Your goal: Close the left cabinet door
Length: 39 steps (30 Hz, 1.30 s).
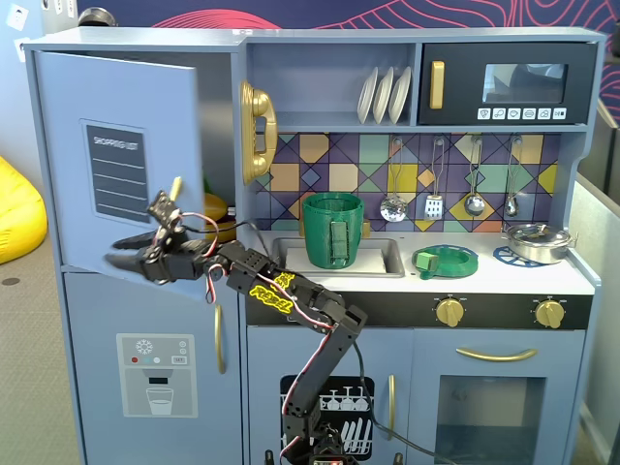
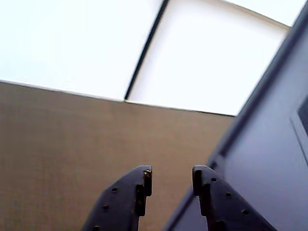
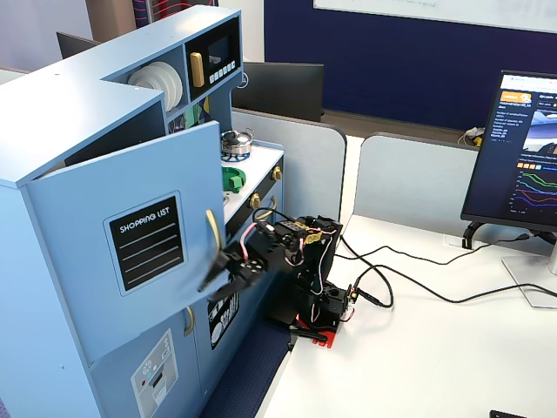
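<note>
Left cabinet door [image 1: 114,160] stands ajar, gripper [image 1: 114,254] against its lower edge.

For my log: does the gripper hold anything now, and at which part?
Nothing is held. The gripper is open and empty beside the left cabinet door.

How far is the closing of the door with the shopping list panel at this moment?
Nothing looks finished: the left cabinet door stands partly open, its handle edge swung away from the cabinet frame, as both fixed views show. In hand: the gripper is at the door's lower edge near the gold handle, its fingers apart and empty in the wrist view; contact cannot be told. Left: pushing the door flush with the frame.
</note>
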Tool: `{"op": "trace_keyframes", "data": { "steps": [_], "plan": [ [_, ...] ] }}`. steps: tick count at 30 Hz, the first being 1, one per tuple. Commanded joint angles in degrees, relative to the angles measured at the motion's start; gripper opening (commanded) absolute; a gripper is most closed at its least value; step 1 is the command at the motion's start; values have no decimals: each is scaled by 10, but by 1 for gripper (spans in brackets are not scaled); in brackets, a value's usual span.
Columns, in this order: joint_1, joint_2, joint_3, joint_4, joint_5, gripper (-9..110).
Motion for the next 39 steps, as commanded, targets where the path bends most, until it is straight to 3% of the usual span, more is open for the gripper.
{"op": "trace_keyframes", "data": {
  "steps": [1, 14, 25, 33, 39],
  "plan": [
    [68, -4, -46, -18, 0, 0],
    [232, -87, -114, -49, 10, 0],
    [261, -118, -123, -70, 23, 0],
    [205, 105, 17, 127, 60, 0],
    [282, 280, 184, 229, 105, 0]
  ]
}}
